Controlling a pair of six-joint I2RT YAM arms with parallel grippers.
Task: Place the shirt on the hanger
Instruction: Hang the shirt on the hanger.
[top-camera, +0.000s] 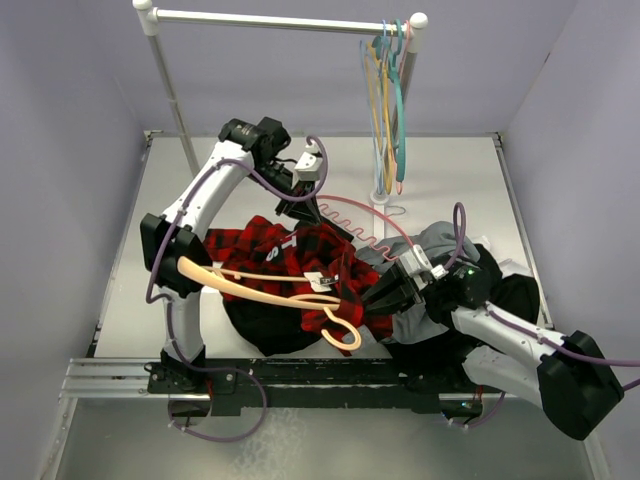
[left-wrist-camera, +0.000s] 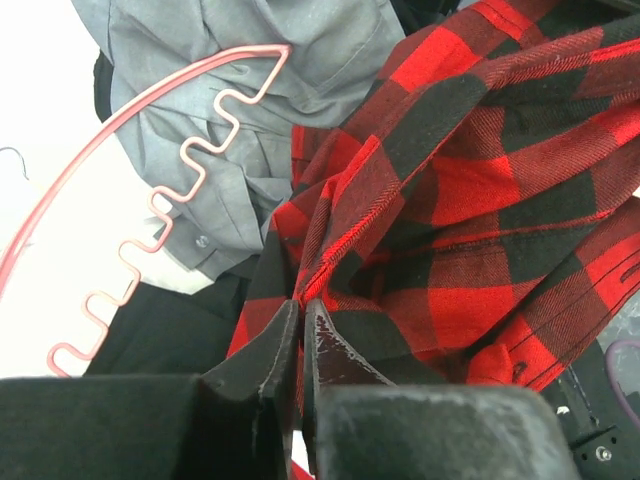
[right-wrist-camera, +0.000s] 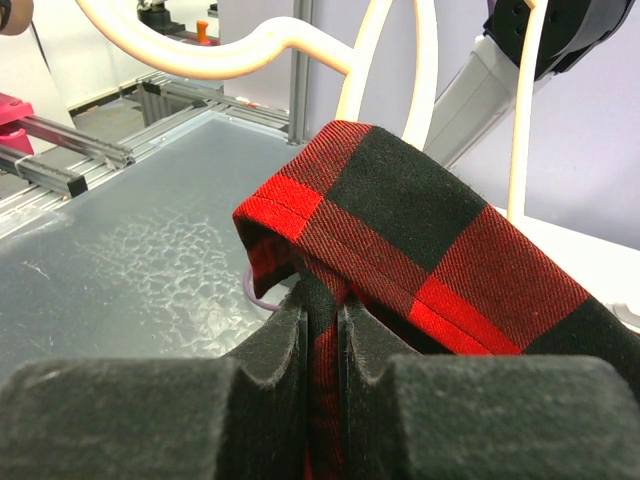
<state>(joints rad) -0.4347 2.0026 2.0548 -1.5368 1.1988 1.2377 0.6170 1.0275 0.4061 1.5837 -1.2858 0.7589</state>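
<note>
Grey table (top-camera: 450, 180); left gripper (left-wrist-camera: 302, 305), right gripper (right-wrist-camera: 322, 295) pinch shirt (left-wrist-camera: 480, 180); hanger (right-wrist-camera: 200, 65) seemingly across it

Lavender walls (top-camera: 60, 150) enclose a white table (top-camera: 460, 180) with a white rail (top-camera: 270, 18) behind.

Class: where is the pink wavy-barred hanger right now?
In the top view, the pink hanger lies on the table near the centre, just behind the plaid shirt and beside the grey garment.

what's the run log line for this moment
left gripper: shut on shirt | right gripper: shut on shirt | hanger: lies over shirt
</note>
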